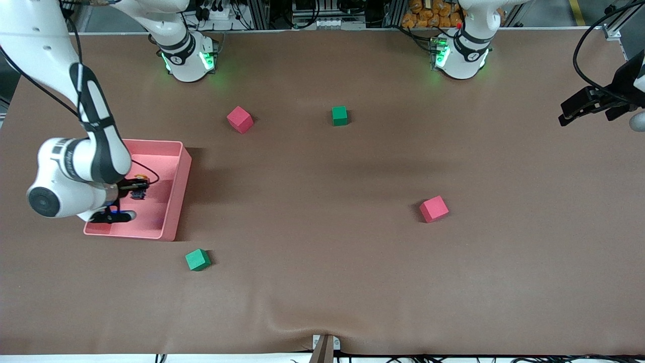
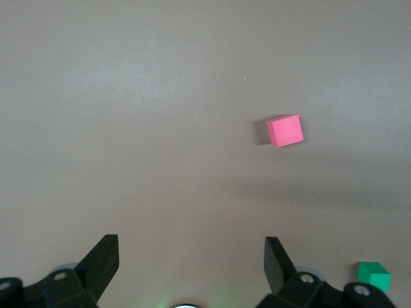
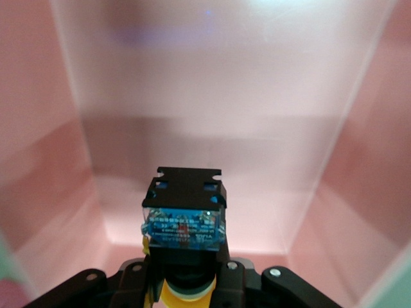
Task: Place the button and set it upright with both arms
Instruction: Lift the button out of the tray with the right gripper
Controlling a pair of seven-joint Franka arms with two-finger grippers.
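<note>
The button (image 1: 139, 193) has a dark blue-black body and an orange cap. My right gripper (image 1: 132, 190) is shut on it inside the pink bin (image 1: 177, 187) at the right arm's end of the table. In the right wrist view the button (image 3: 185, 215) points away from the camera, body outward, with its orange cap back between the fingers of the right gripper (image 3: 186, 274). My left gripper (image 1: 568, 114) is open and empty, up over the table's edge at the left arm's end. It shows spread wide in the left wrist view (image 2: 191, 256).
Two red cubes (image 1: 240, 119) (image 1: 434, 208) and two green cubes (image 1: 339, 115) (image 1: 197, 259) lie scattered on the brown table. The left wrist view shows a red cube (image 2: 285, 130) and a green cube (image 2: 374, 276). The bin's walls (image 3: 38, 160) enclose the right gripper.
</note>
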